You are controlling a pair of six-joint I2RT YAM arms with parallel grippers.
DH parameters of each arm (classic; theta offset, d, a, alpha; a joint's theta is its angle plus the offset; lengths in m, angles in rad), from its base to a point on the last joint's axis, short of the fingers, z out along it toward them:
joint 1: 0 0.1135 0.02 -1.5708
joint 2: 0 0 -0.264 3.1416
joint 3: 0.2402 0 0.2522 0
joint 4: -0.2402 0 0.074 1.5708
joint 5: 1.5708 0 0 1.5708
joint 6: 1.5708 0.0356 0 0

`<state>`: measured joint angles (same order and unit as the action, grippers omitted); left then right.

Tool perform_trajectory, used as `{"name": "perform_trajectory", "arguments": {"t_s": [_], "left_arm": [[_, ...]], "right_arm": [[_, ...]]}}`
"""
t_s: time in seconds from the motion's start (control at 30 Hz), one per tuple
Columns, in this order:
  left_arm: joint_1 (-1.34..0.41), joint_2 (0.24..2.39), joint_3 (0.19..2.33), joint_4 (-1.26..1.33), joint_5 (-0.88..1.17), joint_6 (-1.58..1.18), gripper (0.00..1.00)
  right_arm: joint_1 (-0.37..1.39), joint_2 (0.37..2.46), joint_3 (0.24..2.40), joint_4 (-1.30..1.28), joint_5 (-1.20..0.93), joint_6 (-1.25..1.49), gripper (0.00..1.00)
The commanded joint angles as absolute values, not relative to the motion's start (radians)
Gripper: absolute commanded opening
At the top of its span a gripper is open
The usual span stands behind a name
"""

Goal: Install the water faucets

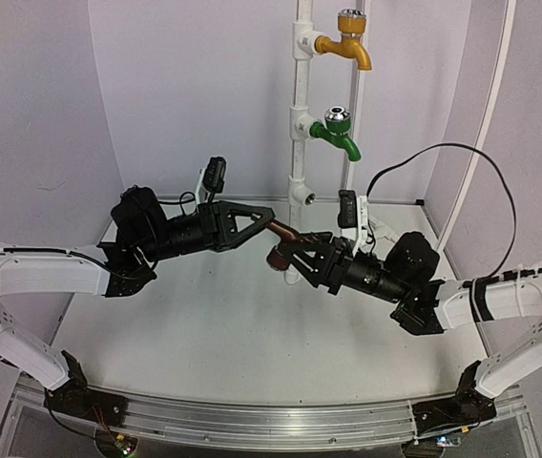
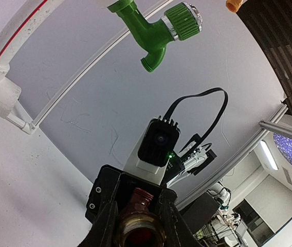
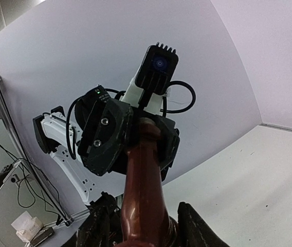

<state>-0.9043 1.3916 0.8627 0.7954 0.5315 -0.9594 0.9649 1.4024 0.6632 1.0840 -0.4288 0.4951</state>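
At the back centre of the table [image 1: 204, 334], a white pipe stand [image 1: 299, 143] rises upright with three round sockets, one above another.

Sockets and contents:
- Top socket: holds the yellow faucet [image 1: 347, 43], spout pointing down, cap on top.
- Middle socket: holds the green faucet [image 1: 336, 134], seated with its silver cap up and its spout curving down to the right.
- Lowest socket [image 1: 306, 197]: round mouth faces forward; the brown faucet is not in it.

Brown faucet [image 1: 285, 234]: held off the table between the two hands, just in front of the stand and near the lowest socket. It lies tilted, its threaded end toward the left hand and its cap end toward the right hand.

Left hand [image 1: 271, 220]: closed tight on the brown faucet. The left wrist view shows both fingers pressed against the metal collar behind the threaded end.

Right hand [image 1: 290, 256]: its fingers [image 3: 102, 226] stand on either side of the cap end. The right wrist view shows a thin gap on one side. Whether they press the faucet cannot be told.

Both arms reach inward from the near edge of the table, and the hands meet nose to nose at the faucet.
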Motion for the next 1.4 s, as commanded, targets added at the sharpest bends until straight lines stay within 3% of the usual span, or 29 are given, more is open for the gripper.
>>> {"name": "perform_trajectory", "arguments": {"t_s": [0.0, 0.2, 0.33, 0.4, 0.5, 0.6, 0.73, 0.9, 1.0, 1.17, 1.27, 1.37], "left_arm": [[-0.908, 1.391, 0.885, 0.879, 0.55, -0.974, 0.0], [-0.908, 1.388, 0.888, 0.888, 0.56, -0.97, 0.0], [-0.908, 1.399, 0.894, 0.889, 0.568, -0.972, 0.0], [-0.907, 1.398, 0.875, 0.888, 0.552, -0.979, 0.06], [-0.893, 1.375, 0.825, 0.874, 0.516, -0.98, 0.5], [-0.853, 1.342, 0.782, 0.814, 0.489, -0.977, 0.69], [-0.807, 1.293, 0.838, 0.475, 0.406, -0.861, 0.74], [-0.805, 1.289, 0.921, 0.281, 0.341, -0.727, 0.75], [-0.805, 1.317, 0.972, 0.262, 0.348, -0.693, 0.76], [-0.818, 1.452, 1.105, 0.266, 0.564, -0.717, 0.79], [-0.9, 1.548, 1.189, 0.268, 0.66, -0.695, 0.92], [-0.943, 1.607, 1.23, 0.268, 0.698, -0.709, 0.97]], "right_arm": [[0.968, 1.447, 0.733, 1.201, -0.426, 0.53, 0.45], [0.968, 1.515, 0.773, 1.252, -0.448, 0.56, 0.29], [0.968, 1.523, 0.771, 1.274, -0.439, 0.567, 0.01], [0.968, 1.498, 0.734, 1.275, -0.4, 0.558, 0.0], [0.967, 1.426, 0.631, 1.249, -0.302, 0.508, 0.0], [0.966, 1.315, 0.586, 0.969, -0.199, 0.34, 0.0], [0.966, 1.207, 0.707, 0.353, -0.021, 0.041, 0.0], [0.967, 1.149, 0.826, -0.076, 0.182, -0.259, 0.0], [0.967, 1.115, 0.879, -0.188, 0.224, -0.321, 0.0], [0.966, 1.048, 0.905, -0.17, -0.089, -0.246, 0.0], [0.967, 1.041, 0.912, -0.119, -0.197, -0.194, 0.0], [0.966, 1.039, 0.92, -0.091, -0.279, -0.182, 0.0]]}}
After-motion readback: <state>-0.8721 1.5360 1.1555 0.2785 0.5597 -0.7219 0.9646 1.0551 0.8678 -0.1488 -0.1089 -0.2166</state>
